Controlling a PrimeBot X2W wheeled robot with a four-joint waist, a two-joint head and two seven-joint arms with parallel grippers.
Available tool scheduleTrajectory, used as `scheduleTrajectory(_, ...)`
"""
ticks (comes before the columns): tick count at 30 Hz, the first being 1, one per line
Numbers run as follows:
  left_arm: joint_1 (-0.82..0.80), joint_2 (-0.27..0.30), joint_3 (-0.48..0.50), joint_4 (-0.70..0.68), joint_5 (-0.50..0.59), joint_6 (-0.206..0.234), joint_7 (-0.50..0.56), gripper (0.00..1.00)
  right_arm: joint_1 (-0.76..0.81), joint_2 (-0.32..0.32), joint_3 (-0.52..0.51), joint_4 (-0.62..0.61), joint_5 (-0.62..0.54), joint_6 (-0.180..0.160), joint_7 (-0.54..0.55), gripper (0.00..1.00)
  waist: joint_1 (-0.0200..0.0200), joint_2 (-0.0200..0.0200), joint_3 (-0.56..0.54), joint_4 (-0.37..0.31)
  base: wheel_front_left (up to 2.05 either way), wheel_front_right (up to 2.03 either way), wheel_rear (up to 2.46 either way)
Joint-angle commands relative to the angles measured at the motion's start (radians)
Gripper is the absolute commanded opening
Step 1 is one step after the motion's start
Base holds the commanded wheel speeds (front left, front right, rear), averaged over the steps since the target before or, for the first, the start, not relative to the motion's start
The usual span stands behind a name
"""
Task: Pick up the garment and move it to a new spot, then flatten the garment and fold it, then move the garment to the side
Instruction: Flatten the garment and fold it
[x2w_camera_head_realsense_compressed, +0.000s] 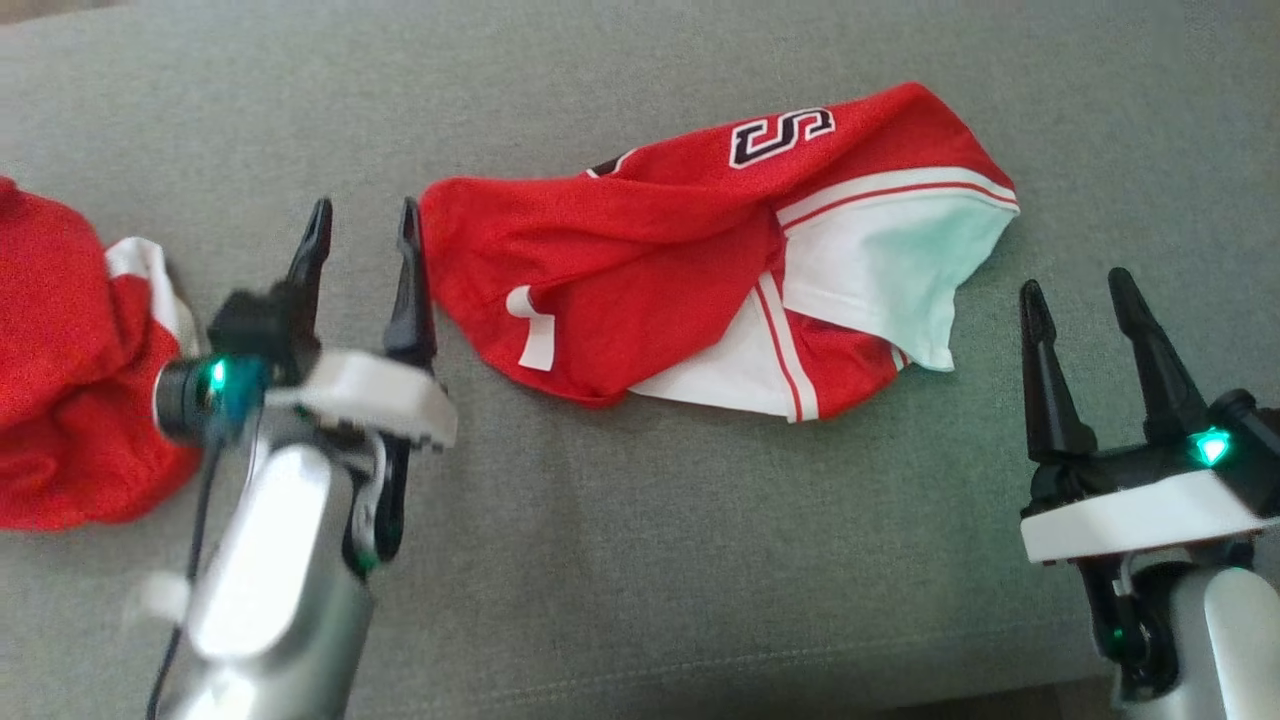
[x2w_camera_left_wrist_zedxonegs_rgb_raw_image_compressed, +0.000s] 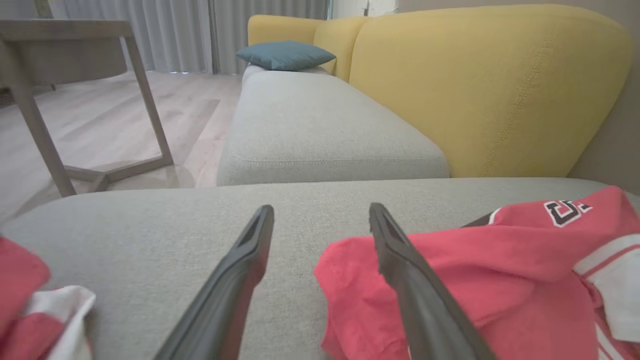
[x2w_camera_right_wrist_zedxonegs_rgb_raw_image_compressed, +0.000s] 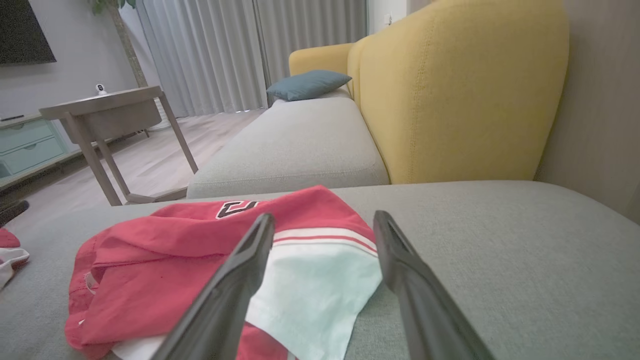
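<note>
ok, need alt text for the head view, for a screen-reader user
A crumpled red and white jersey lies on a grey cushion. The left gripper is open just beside the jersey's left edge, and the right gripper is open at lower right, apart from it. A second red garment sits bunched at the far left.

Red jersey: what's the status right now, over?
Left pincer open, empty, at left edge of jersey. Right pincer open, empty, off its right end. Jersey crumpled on grey cushion, unfolded. Second red garment far left, apart.
</note>
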Motion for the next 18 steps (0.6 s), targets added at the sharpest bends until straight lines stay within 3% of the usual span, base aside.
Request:
scheduleTrajectory(1, 0.028, 0.031, 0.041, -0.083, 0.034, 0.016, -0.012, 1.0, -0.005, -0.012, 0.017, -0.041, -0.009, 0.008, 0.0, 1.0, 0.0, -0.0001, -0.019, 0.014, 0.0, 0.0, 0.0)
scheduleTrajectory(7, 0.19, 0.04, 0.042, -0.24, 0.105, 0.05, -0.012, 1.0, 0.021, -0.01, 0.015, -0.049, -0.021, 0.008, 0.016, 1.0, 0.0, -0.0001, -0.057, 0.032, 0.0, 0.0, 0.0)
scheduleTrajectory(18, 0.31, 0.048, 0.039, -0.317, 0.155, 0.1, -0.012, 1.0, 0.053, -0.001, 0.008, -0.059, -0.027, 0.008, 0.036, 1.0, 0.0, -0.0001, -0.09, 0.048, 0.0, 0.0, 0.0)
